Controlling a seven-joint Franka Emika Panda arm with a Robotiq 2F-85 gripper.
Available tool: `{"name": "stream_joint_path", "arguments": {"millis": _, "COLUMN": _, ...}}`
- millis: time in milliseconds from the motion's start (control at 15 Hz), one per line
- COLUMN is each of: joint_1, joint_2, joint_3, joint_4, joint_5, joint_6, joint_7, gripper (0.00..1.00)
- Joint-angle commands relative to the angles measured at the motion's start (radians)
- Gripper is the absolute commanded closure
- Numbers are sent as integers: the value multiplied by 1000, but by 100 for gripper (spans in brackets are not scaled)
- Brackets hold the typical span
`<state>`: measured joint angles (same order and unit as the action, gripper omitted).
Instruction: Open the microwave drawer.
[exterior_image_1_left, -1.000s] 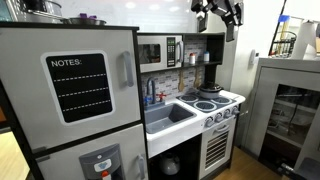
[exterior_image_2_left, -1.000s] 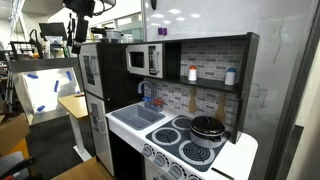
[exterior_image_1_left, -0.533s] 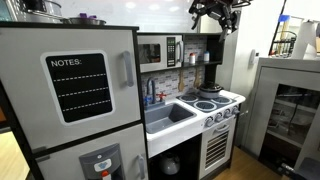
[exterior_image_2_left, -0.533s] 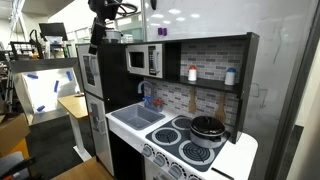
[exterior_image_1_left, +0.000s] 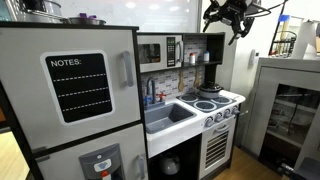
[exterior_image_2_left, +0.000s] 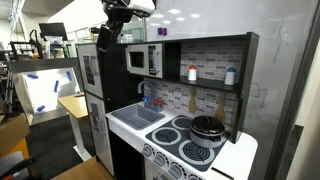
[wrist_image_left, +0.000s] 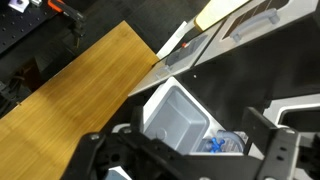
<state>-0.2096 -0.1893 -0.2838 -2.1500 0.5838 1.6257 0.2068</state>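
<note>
The gripper (exterior_image_2_left: 104, 36) hangs high over the toy kitchen, well apart from the microwave (exterior_image_2_left: 145, 60). The microwave sits shut in the upper cabinet, beside the fridge (exterior_image_1_left: 80, 90). In the wrist view the jaws stand wide and empty, above what seems to be the grey sink (wrist_image_left: 178, 115).

The play kitchen (exterior_image_1_left: 120, 100) stands on a wooden table top, which shows brown at the foot of the unit in an exterior view. The white counter (exterior_image_2_left: 235, 158) of the kitchen has a sink (exterior_image_2_left: 135, 117) set into it, and next to the sink there are four round burners (exterior_image_2_left: 190, 152). A black pot (exterior_image_2_left: 207, 127) sits on a back burner, close to the tiled wall.
</note>
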Motion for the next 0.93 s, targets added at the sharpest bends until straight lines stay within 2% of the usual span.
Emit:
{"name": "stream_joint_path", "arguments": {"millis": 0, "joint_1": -38, "joint_2": 61, "joint_3": -13, "joint_4": 13, "joint_5": 106, "joint_6": 43, "joint_7": 65, "gripper": 0}}
{"name": "stream_joint_path", "arguments": {"millis": 467, "joint_1": -58, "joint_2": 199, "joint_3": -24, "joint_4": 22, "joint_5": 370, "joint_6": 183, "joint_7": 99, "gripper": 0}}
{"name": "stream_joint_path", "arguments": {"millis": 867, "joint_1": -59, "joint_2": 239, "joint_3": -23, "joint_4": 21, "joint_5": 526, "joint_6": 260, "joint_7": 91, "gripper": 0}}
